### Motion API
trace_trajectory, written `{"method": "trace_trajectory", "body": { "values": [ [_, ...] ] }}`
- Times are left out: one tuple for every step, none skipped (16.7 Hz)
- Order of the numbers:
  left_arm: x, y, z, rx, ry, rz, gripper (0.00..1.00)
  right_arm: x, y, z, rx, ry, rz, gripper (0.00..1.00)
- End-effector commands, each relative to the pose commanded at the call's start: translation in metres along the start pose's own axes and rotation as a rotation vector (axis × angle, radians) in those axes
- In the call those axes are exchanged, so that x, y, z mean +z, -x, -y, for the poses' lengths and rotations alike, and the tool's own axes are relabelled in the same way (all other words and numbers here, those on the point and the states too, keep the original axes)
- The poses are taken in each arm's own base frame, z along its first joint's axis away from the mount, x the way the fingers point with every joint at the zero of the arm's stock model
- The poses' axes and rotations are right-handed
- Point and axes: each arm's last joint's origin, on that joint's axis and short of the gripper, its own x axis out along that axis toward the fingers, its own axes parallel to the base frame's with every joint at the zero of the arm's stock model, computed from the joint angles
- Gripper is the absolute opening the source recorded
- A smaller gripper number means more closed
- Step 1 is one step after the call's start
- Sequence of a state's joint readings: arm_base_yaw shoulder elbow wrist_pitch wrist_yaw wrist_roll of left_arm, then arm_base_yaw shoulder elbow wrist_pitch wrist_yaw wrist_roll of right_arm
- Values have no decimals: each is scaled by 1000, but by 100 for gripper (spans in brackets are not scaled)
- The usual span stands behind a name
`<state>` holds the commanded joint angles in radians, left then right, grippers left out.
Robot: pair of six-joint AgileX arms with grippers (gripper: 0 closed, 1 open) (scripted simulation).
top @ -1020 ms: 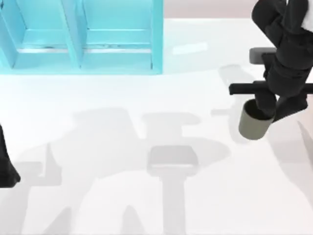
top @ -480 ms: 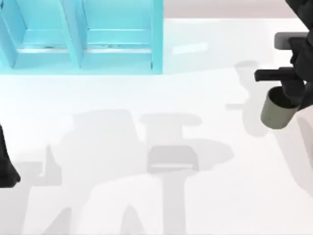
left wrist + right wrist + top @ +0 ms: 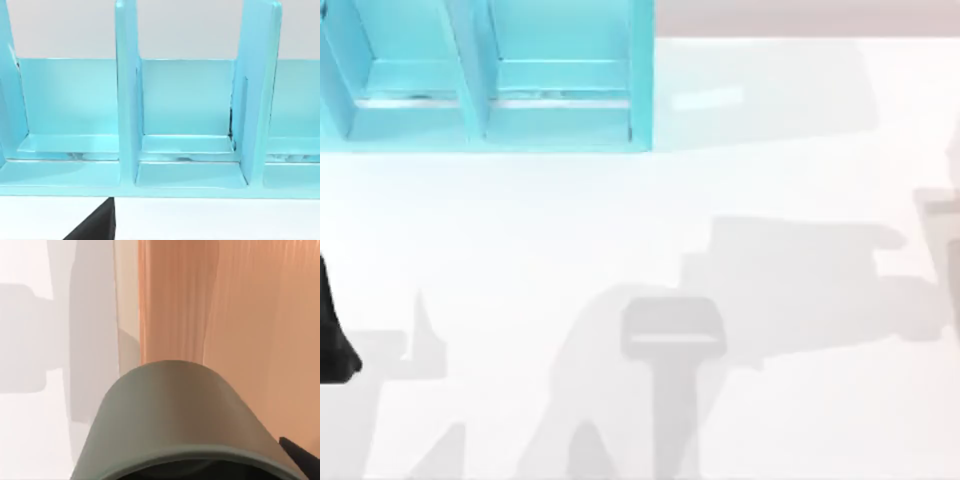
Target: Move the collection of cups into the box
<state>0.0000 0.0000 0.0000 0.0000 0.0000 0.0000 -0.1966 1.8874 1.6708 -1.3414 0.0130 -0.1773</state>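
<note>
An olive-green cup (image 3: 175,415) looms close in the right wrist view, its dark inside just showing at the rim. My right gripper (image 3: 210,474) is shut on it, with one dark fingertip (image 3: 300,457) beside the rim. Behind the cup lie the white table and an orange wood-grained surface (image 3: 225,305). The light-blue box (image 3: 490,75) with upright dividers stands at the table's far left, and the left wrist view looks into its compartments (image 3: 185,125). My left arm (image 3: 332,340) is parked at the left edge.
The white table (image 3: 650,220) carries only shadows across its middle and right. A pale strip (image 3: 127,315) runs between the table and the orange surface. A dark part of my left arm (image 3: 95,227) shows before the box.
My right arm has carried the olive-green cup to the right and out of the top view. Its shadow has spread across the table's right half. The left arm has not moved.
</note>
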Motion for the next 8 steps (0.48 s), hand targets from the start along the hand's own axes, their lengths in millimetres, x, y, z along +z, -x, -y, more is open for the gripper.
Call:
{"method": "trace_trajectory", "body": {
  "values": [
    [0,0,0,0,0,0,100,-7,3,27,-4,1,2,0],
    [0,0,0,0,0,0,100,-14,6,49,-9,1,6,0],
    [0,0,0,0,0,0,100,-22,10,68,-14,2,14,0],
    [0,0,0,0,0,0,100,-30,14,83,-20,3,24,0],
    [0,0,0,0,0,0,100,-37,18,93,-27,3,33,0],
    [0,0,0,0,0,0,100,-42,21,101,-32,4,42,0],
    [0,0,0,0,0,0,100,-45,23,105,-35,4,47,0],
    [0,0,0,0,0,0,100,-46,23,106,-36,4,49,0]
  ]
}}
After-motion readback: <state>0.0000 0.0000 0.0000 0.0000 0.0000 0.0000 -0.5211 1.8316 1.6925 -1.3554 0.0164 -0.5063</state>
